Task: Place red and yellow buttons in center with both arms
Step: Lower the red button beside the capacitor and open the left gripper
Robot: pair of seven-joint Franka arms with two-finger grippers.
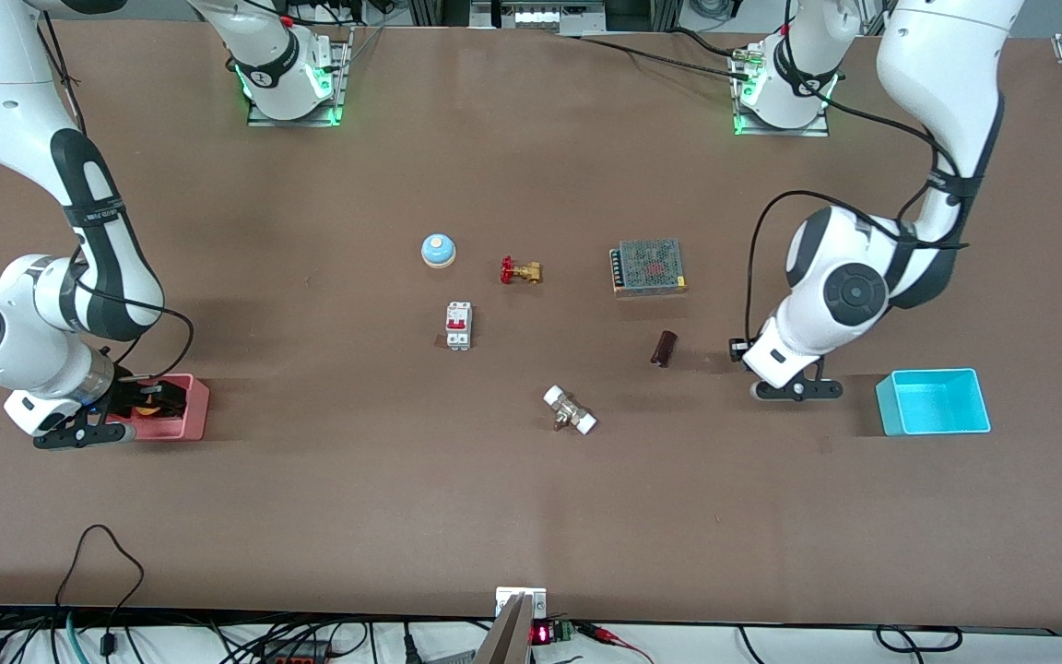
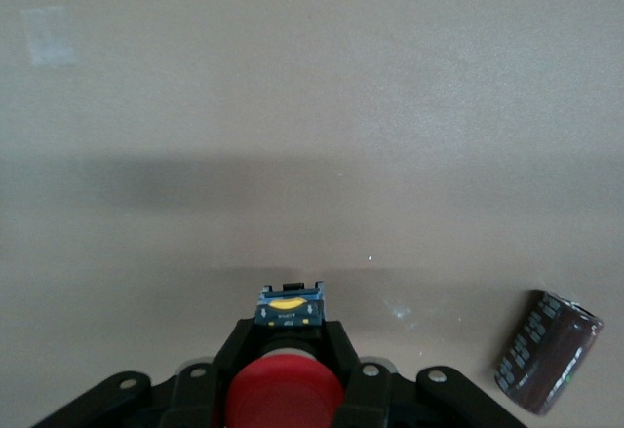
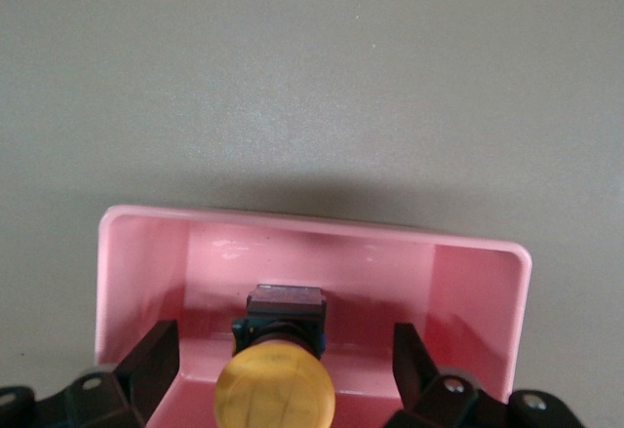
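Observation:
The red button has a round red cap and a black and blue body. My left gripper is shut on it, low over the brown tabletop between the dark capacitor and the cyan bin. In the front view the left gripper hides it. The yellow button stands in the pink bin at the right arm's end of the table and also shows in the front view. My right gripper is open in the bin, with one finger on each side of the button and apart from it.
A dark capacitor lies beside the left gripper and shows in the left wrist view. A blue bell, red-handled valve, white breaker, metal power supply and white-ended fitting stand mid-table. A cyan bin stands at the left arm's end.

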